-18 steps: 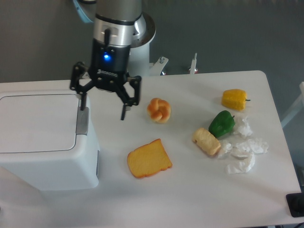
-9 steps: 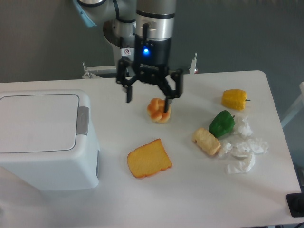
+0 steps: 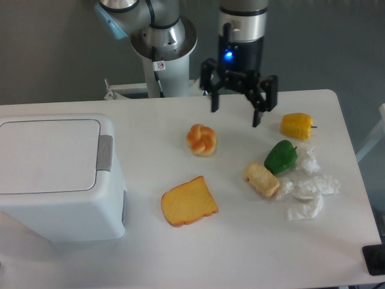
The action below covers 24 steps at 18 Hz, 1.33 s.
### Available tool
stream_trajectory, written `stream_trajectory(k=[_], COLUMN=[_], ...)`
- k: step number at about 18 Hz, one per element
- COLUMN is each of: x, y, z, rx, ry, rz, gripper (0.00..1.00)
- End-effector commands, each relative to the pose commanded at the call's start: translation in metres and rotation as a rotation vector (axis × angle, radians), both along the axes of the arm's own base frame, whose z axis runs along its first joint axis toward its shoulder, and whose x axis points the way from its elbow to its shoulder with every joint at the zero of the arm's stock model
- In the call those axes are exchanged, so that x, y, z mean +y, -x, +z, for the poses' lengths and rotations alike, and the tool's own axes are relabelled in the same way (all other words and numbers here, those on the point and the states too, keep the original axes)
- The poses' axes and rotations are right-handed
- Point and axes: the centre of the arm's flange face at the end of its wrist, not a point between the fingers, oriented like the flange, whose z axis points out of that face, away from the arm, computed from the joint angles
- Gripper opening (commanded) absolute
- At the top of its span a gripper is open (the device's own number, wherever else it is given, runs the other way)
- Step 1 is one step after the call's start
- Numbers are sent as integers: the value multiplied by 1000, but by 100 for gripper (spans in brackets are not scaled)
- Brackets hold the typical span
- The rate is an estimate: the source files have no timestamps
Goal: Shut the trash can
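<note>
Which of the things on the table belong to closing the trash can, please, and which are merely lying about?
Belonging to the job:
- trash can, lid lying flat
- gripper, open and empty, off over the table's right half

Lying about:
- knotted bun
- toast slice
- green pepper
- yellow pepper
- pale bread piece
- crumpled tissues

Silver-grey arm (image 3: 157, 30) with pale blue joint cap, round base, small red-and-white sticker. Silver wrist above black gripper (image 3: 235, 117): glowing blue light, two black linked fingers (image 3: 214, 99) with slim tips.
</note>
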Motion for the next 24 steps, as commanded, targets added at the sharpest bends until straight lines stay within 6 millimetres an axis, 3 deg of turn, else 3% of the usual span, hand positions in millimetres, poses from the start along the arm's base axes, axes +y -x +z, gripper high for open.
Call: stream_trajectory(k=[9,24], x=[-33,-31], y=[7,-3], z=[4,-4], rx=[49,17], ry=[124,80], rz=[-103,-107], gripper=[100,100])
